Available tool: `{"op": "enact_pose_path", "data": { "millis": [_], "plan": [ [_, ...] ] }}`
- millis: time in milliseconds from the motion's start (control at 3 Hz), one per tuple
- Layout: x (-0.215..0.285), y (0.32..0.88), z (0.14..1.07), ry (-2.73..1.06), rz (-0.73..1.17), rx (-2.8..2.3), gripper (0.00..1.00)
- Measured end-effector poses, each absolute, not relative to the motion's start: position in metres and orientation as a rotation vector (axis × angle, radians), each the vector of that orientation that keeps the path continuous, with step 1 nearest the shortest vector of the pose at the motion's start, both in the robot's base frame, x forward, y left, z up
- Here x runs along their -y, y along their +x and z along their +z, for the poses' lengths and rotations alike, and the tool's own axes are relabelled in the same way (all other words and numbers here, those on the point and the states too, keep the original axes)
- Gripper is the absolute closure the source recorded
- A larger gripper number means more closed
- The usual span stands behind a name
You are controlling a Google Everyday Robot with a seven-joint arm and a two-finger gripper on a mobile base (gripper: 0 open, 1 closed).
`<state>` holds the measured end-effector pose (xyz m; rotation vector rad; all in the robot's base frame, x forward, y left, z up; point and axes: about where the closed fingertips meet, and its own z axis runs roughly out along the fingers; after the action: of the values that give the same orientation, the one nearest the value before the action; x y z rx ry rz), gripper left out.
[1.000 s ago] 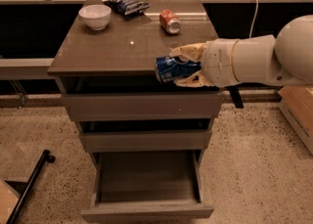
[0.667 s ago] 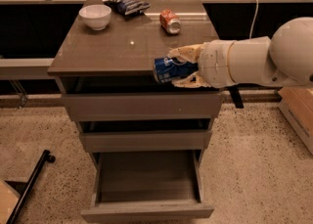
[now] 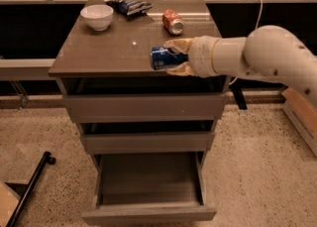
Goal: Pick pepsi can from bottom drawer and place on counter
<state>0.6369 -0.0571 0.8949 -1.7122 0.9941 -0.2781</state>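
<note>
My tool (image 3: 174, 58), clamped on the can (image 3: 161, 57), held it sideways, long axis pointing left, just above the tabletop's (image 3: 109, 47) front edge.

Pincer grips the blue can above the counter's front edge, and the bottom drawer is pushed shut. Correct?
Not quite. The camera view shows the bottom drawer pulled out and empty, not shut. The rest holds: the pincer grips the blue can above the counter, near its front edge.
</note>
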Motion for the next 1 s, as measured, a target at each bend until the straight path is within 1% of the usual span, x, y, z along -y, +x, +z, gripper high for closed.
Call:
{"op": "enact_pose_path", "data": {
  "millis": [667, 1000],
  "plan": [
    [0.050, 0.727, 0.872, -1.668, -0.293, -0.991, 1.00],
    [0.057, 0.761, 0.874, -1.658, -0.330, -0.997, 1.00]
  ]
}}
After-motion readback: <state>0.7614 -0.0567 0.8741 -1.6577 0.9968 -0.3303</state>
